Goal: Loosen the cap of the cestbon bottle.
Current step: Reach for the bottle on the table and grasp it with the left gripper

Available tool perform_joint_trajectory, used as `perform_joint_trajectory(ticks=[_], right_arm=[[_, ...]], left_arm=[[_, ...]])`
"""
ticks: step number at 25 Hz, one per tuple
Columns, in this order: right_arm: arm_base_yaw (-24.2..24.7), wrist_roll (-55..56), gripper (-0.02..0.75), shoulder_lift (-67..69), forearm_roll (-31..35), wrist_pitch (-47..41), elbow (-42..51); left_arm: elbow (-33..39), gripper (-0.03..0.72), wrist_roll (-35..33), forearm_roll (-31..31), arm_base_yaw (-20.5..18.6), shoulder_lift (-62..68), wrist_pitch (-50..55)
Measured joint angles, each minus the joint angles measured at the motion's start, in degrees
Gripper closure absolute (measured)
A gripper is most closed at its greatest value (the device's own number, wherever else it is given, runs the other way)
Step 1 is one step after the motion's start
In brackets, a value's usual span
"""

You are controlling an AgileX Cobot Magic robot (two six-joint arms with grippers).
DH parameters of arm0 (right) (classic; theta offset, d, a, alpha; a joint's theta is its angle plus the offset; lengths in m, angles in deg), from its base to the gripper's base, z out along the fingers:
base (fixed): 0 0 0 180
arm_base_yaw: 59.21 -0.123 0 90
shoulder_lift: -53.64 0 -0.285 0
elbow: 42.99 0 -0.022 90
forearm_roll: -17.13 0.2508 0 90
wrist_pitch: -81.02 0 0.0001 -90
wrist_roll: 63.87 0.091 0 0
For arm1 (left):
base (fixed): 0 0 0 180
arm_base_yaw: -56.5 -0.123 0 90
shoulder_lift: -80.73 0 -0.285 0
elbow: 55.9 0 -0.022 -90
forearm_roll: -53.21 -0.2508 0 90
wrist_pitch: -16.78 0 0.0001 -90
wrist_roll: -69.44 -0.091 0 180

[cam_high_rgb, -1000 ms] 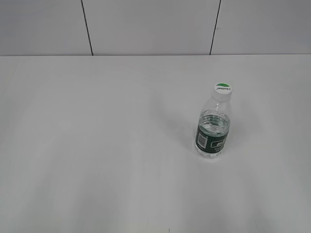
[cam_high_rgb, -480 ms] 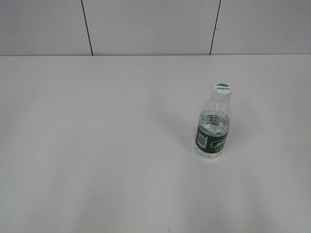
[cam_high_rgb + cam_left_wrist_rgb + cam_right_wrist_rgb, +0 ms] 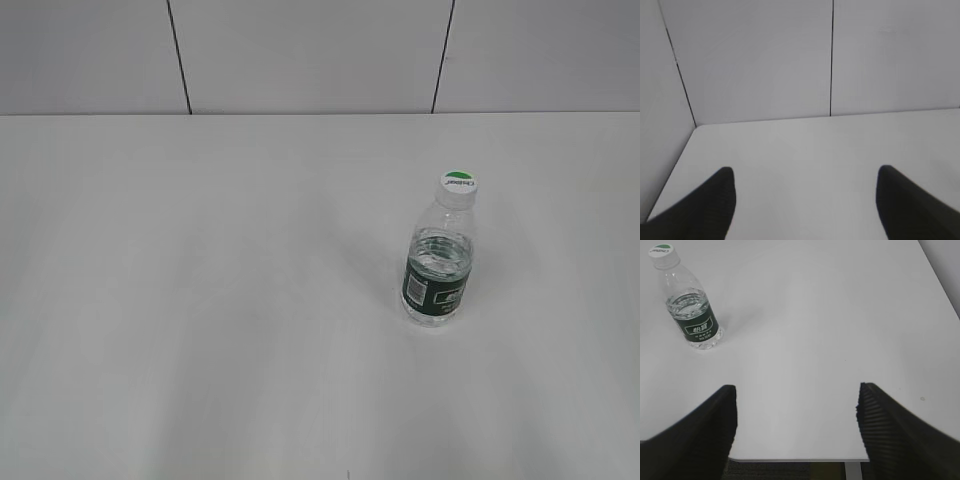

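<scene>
Standing upright on the table (image 3: 200, 300), cestbon bottle (image 3: 692, 315) with cap (image 3: 662, 251) sits at 10 o'clock of the nearer, released right pincer (image 3: 796, 430); left pincer (image 3: 805, 200) also released.

A plain white table (image 3: 200, 300) is seen, backed by a pale grey panelled wall (image 3: 300, 50) that is divided by thin dark vertical seams (image 3: 178, 55).
</scene>
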Motion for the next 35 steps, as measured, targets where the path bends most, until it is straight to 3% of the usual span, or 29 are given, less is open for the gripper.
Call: perform_joint_trajectory(ticks=[9, 23, 31, 35], right_arm=[[0.0, 0.0, 0.169, 0.0, 0.0, 0.0, 0.0], [0.0, 0.0, 0.169, 0.0, 0.0, 0.0, 0.0], [0.0, 0.0, 0.169, 0.0, 0.0, 0.0, 0.0], [0.0, 0.0, 0.169, 0.0, 0.0, 0.0, 0.0]], left_arm=[[8.4, 0.161, -0.1, 0.4, 0.0, 18.3, -32.5], [8.8, 0.161, 2.1, 0.6, 0.0, 53.4, -65.2], [8.8, 0.161, 8.4, -10.5, 0.0, 67.5, -81.8], [8.6, 0.161, 9.5, -13.1, 0.0, 75.5, -89.7]])
